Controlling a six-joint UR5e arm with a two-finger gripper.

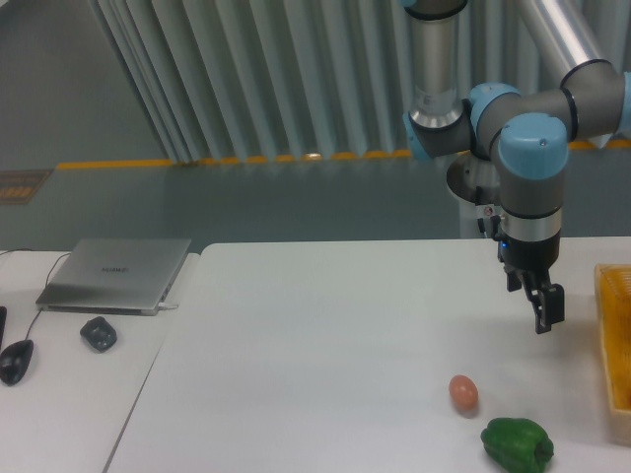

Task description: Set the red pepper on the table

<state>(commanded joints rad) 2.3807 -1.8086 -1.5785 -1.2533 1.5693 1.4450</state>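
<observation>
The red pepper is not in view. My gripper hangs over the right part of the white table, well above its surface and just left of a yellow basket. Its two dark fingers stand apart with nothing between them. The basket is cut off by the right edge of the frame, so what it holds is hidden.
A brownish-orange egg and a larger green bell pepper lie on the table, in front of and below the gripper. On the adjoining desk at the left are a closed laptop, a small black object and a mouse.
</observation>
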